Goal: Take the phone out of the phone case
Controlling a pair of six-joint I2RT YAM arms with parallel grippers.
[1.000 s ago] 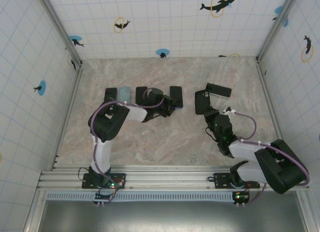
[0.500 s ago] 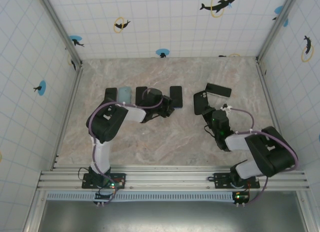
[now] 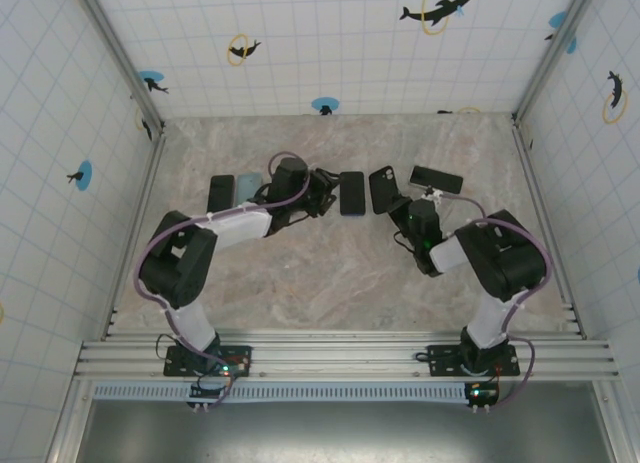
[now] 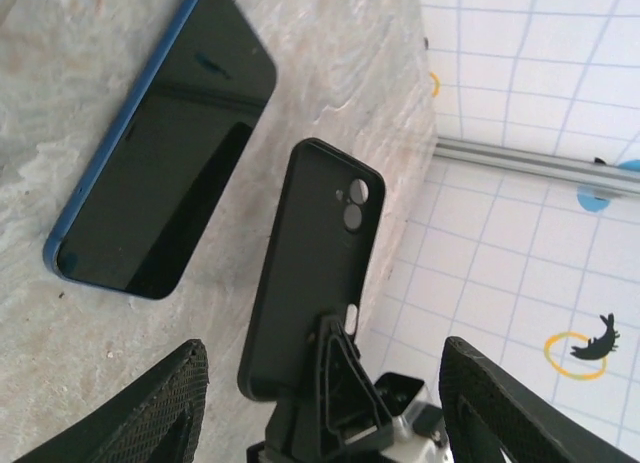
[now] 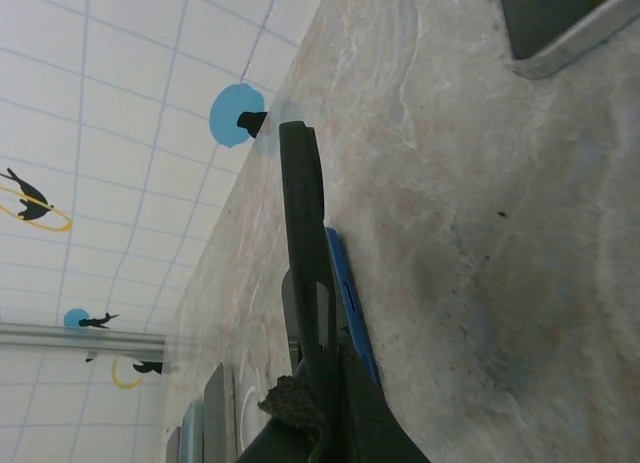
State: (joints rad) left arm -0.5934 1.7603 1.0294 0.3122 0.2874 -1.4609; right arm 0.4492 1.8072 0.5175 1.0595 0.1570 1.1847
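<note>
The blue phone [image 4: 165,148] is lying screen-up and bare on the marble table [image 3: 330,273], near the 12 o'clock side of its middle. The black phone case [image 4: 318,253] is being held roughly flat just to the phone's 3 o'clock, apart from it. The right gripper [image 5: 318,403] is pinching the case by its lower end, jaws clamped tight on it. Through the camera cutouts the case is showing itself empty, so the separation appears done. The step in hand looks like clearing away. The next move probably calls for the right arm to lay the case down clear of the phone and let go.

The left gripper [image 3: 322,191] is hovering at the phone's 9 o'clock, its mesh-padded fingers [image 4: 150,408] spread apart and gripping nothing.

The clamp is hiding the case's bottom edge, and the right wrist camera is seeing the case edge-on. A grey-rimmed device [image 5: 560,23] is being cut off at that frame's 1 o'clock corner. Two flat devices [image 3: 233,192] at the left arm's 9 o'clock are too small to tell phone from case.
</note>
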